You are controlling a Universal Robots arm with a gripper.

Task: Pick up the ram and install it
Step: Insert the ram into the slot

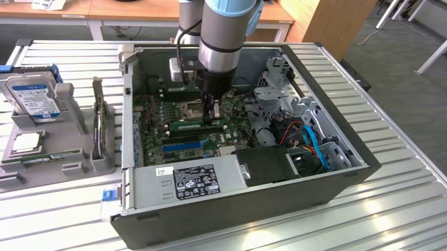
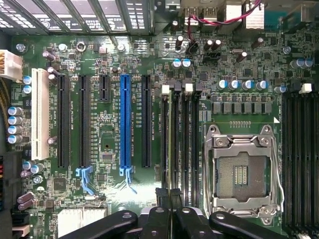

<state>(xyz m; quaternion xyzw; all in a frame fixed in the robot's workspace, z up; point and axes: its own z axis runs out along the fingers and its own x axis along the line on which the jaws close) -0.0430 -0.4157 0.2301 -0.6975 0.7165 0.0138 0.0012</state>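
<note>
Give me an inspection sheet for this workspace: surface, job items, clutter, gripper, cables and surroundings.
Surface: metal slatted table bearing an open computer case.
Job's things: ram stick standing in a memory slot near the empty processor socket.
Clutter: grey holder with a hard drive and a processor chip, on the exterior view's left.
Gripper: gripper inside the case, shut on the ram stick's top edge.
Cables: blue cables and red cable in the case; black cable along the arm.
Surroundings: wooden desks behind the table.
</note>
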